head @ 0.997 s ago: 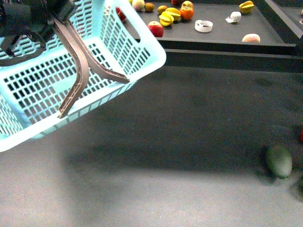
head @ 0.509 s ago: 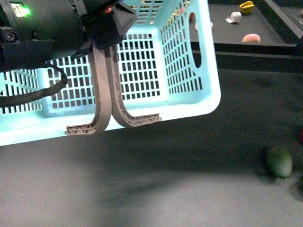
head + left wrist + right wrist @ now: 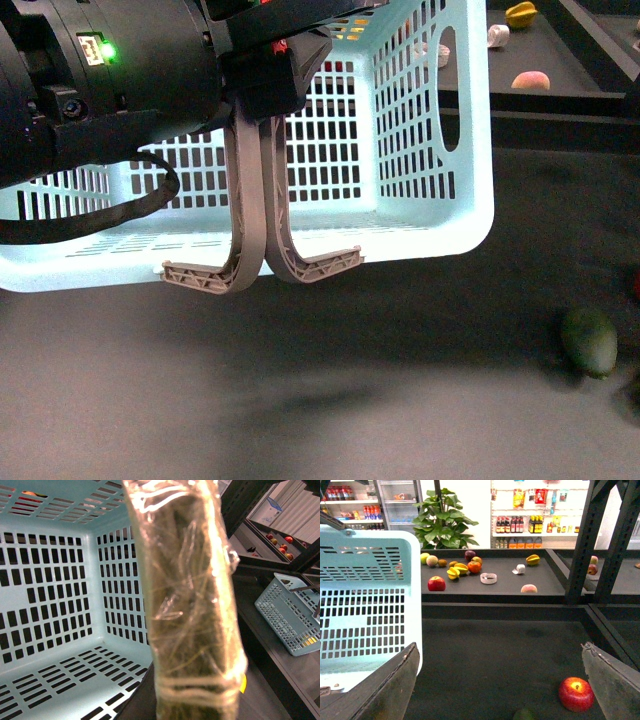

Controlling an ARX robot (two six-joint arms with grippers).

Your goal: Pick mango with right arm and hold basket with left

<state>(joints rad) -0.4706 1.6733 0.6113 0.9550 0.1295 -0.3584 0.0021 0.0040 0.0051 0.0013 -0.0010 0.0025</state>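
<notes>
Partly, basket (image 3: 430,150) behind left arm (image 3: 110,100)

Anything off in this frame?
Basket hangs tipped from the left gripper, mouth toward the front camera. Dark green fruit and red apple lie on the lower surface, away from the shelf fruit. Plastic-wrapped bar blocks the middle of the left wrist view.

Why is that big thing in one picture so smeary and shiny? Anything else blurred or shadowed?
Left wrist view: the plastic-wrapped bar is too near the lens, so soft, with glare streaks; the basket behind is sharp. Front view: the basket looks washed out and casts a broad shadow on the dark surface. Right wrist view: evenly lit; only the right gripper's fingers blur.
</notes>
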